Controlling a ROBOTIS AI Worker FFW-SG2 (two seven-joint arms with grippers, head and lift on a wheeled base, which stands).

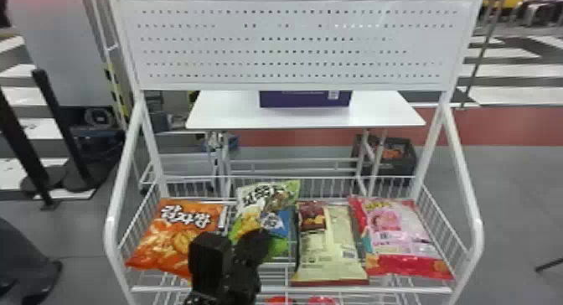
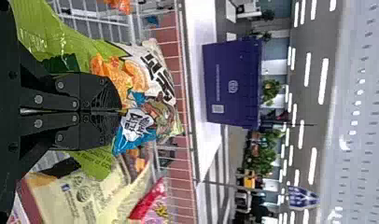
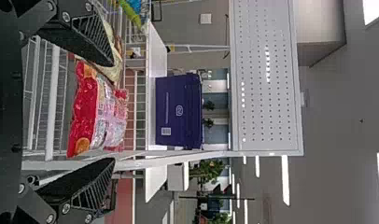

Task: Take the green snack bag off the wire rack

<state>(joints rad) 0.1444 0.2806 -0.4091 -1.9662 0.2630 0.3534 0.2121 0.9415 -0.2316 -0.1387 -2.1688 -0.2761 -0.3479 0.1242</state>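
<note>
My left gripper is over the front of the green snack bag, which leans upright in the wire rack, second from the left. In the left wrist view, the left gripper has its fingers together, pinching the front of the green snack bag; green film spreads out on both sides of them. My right gripper stands open in the right wrist view, with nothing held between its fingers and the rack's right side beyond.
An orange snack bag lies left of the green one. To its right are a pale yellow bag and a pink-red bag. White side rails frame the rack, a perforated panel rises above, and a purple box sits on a table behind.
</note>
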